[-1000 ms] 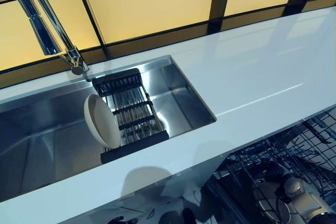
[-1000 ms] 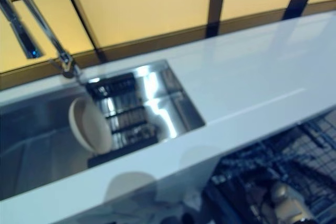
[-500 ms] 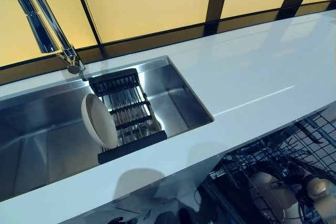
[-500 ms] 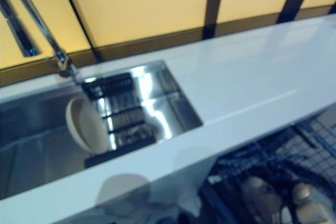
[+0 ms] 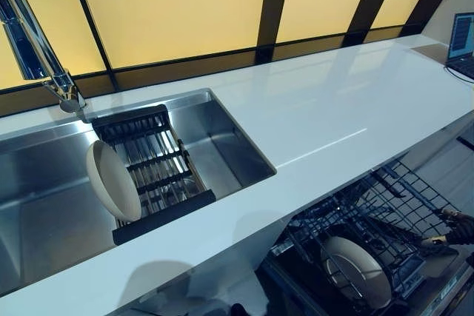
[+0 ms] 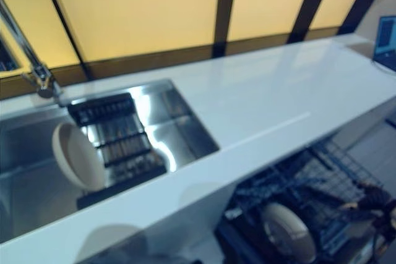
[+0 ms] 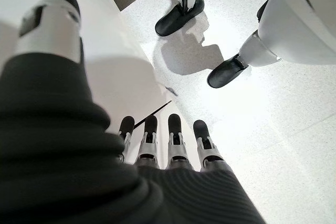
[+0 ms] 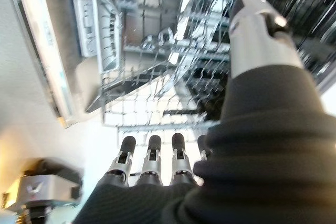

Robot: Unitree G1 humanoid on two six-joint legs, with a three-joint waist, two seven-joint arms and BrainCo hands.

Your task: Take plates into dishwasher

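Round cream plate (image 5: 355,271) sits on edge in the dark wire dishwasher rack (image 5: 385,216), down below the front edge of the glossy white tabletop (image 5: 348,109). It leans among the tines, rim up, with no hand on it. A second cream plate (image 5: 112,180) stands on edge in the stainless steel sink (image 5: 44,205), propped against the left end of the black slatted drying rack (image 5: 152,168) that spans the basin. Above the sink's left side hangs the tall chrome tap (image 5: 33,46), its spout end over the rim behind the drying rack.

The right hand (image 5: 453,229) shows at the far right edge of the left eye view, low beside the dishwasher rack, well apart from the plate in it. Its own wrist view gives us the fingers (image 8: 152,153) straight and side by side, the thumb off on its own, nothing held between them, with the grey wire grid of the rack beyond.

The left hand (image 7: 163,150) shows only in its own wrist view, hanging down beside the white cabinet front (image 7: 105,51) over the speckled pale floor (image 7: 294,129). Fingers straight in a neat row, empty, thumb lifted apart.

Behind the tabletop runs a wall of amber glowing panels (image 5: 170,12) set in dark frames. At the far right end of the tabletop, the corner of an open laptop (image 5: 461,42) just peeks in.
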